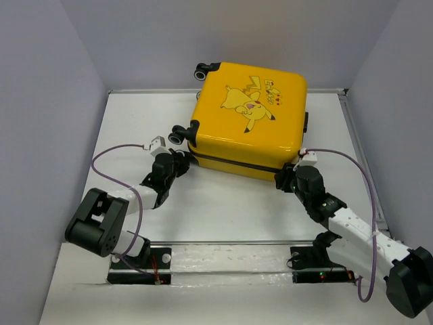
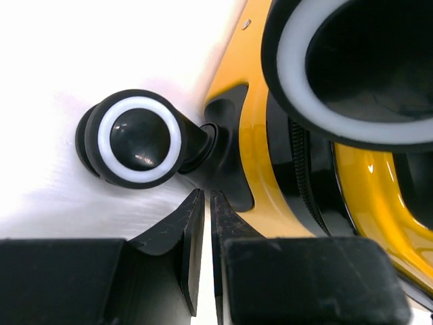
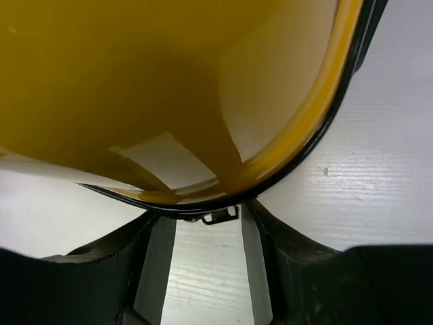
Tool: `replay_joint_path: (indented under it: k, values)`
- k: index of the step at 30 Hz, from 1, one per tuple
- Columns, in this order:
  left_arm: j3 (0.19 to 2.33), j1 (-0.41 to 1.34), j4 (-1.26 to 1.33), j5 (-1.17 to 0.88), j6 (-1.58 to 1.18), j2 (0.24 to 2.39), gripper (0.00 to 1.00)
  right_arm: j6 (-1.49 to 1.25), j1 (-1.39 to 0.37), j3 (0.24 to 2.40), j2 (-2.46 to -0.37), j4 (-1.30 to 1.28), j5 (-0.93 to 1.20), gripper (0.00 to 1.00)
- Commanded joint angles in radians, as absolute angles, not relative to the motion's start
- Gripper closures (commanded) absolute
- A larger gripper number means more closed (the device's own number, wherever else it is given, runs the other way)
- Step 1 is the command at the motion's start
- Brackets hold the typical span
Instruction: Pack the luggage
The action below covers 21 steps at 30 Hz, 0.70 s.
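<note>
We see one yellow suitcase [image 1: 247, 118] lying flat and zipped shut on the far middle of the white table [image 1: 223, 203], its one cartoon print [image 1: 247, 101] facing up. Wheels show on its left side: a far wheel [image 1: 201, 70] at the far-left corner and two near wheels [image 1: 178, 133] at the near-left corner, all black with a white ring. Two arms reach toward the case, one to each near corner, and each trails one purple cable [image 1: 115, 152]. The left gripper [image 2: 205, 196] sits just beside the near-left corner, below one near wheel in its wrist view. Its two fingers are drawn almost together, with only a thin slit between them and nothing in it. That same wrist view also catches a second wheel, very close and cut off at the top right. The right gripper [image 3: 206, 220] is at the near-right corner of the case, with its two fingers spread apart on either side of the rounded yellow edge. One small metal zipper pull [image 3: 220, 217] hangs in the gap between them, against the black trim, and we see neither finger touching it. The right gripper grasps nothing.
</note>
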<state>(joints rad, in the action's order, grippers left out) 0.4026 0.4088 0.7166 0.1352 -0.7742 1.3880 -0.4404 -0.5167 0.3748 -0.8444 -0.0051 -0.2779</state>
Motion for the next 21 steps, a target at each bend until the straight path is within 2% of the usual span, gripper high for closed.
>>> replay_joint_path:
  k: [1, 6, 8, 9, 14, 19, 21]
  values:
    - [0.453, 0.407, 0.792, 0.175, -0.744, 1.407, 0.8, -0.377, -0.511, 0.406, -0.844, 0.123, -0.287, 0.52]
    - [0.468, 0.407, 0.831, 0.183, -0.738, 1.427, 0.81, -0.353, -0.511, 0.422, -0.861, 0.132, -0.307, 0.57]
    - [0.474, 0.407, 0.853, 0.178, -0.738, 1.445, 0.81, -0.351, -0.511, 0.423, -0.867, 0.14, -0.305, 0.66]
    - [0.483, 0.407, 0.857, 0.179, -0.738, 1.453, 0.81, -0.35, -0.511, 0.422, -0.87, 0.15, -0.305, 0.68]
    - [0.48, 0.411, 0.899, 0.175, -0.732, 1.459, 0.81, -0.35, -0.511, 0.411, -0.847, 0.172, -0.267, 0.93]
    - [0.498, 0.442, 0.926, 0.158, -0.724, 1.483, 0.81, -0.402, -0.554, 0.394, -0.85, 0.173, -0.218, 0.93]
    - [0.506, 0.465, 0.937, 0.156, -0.726, 1.494, 0.81, -0.425, -0.636, 0.399, -0.893, 0.166, -0.239, 0.93]
